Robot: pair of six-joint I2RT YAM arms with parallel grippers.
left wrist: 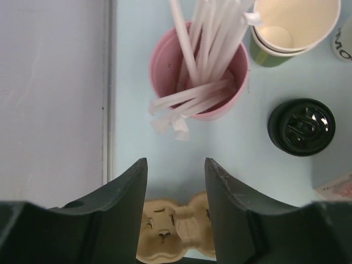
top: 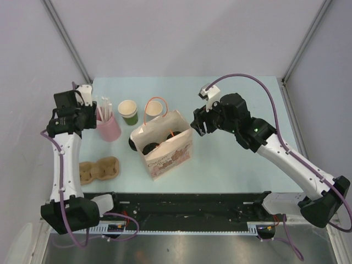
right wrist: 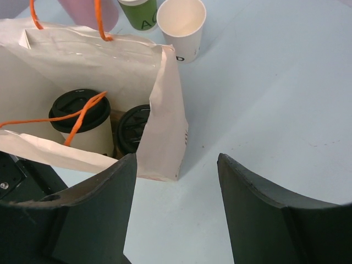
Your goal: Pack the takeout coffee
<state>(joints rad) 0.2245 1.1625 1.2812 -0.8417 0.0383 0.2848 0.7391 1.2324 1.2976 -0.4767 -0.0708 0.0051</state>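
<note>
On the far side of the paper bag (top: 168,157), the green cup (top: 128,111) and the white cup (top: 154,108) are standing just beside each other, both open at the top and showing cream insides. Just left of the bag, a black lid (left wrist: 301,126) is lying on the tabletop (top: 231,159). Inside the bag a lidded cup (right wrist: 80,113) is standing upright with a second lid (right wrist: 131,129) just beside it; whether that one is sitting on a cup cannot be told.

The left end effector (left wrist: 176,165) is hovering well left of the bag, near the pink cup (left wrist: 165,71) of white straws (left wrist: 209,44). Its fingers are standing apart with nothing between them, and the black lid is lying ahead of it, off to one side and apart from it. The right end effector (right wrist: 176,159) is hanging just right of the bag, fingers spread wide and gripping nothing, with the bag's open mouth and the lidded cup lying just ahead of it.

A cardboard cup carrier (top: 99,169) is lying to the near left of the bag. The pale blue tabletop is sitting between grey wall panels (top: 192,33), with metal posts (top: 66,38) running to its far corners.
</note>
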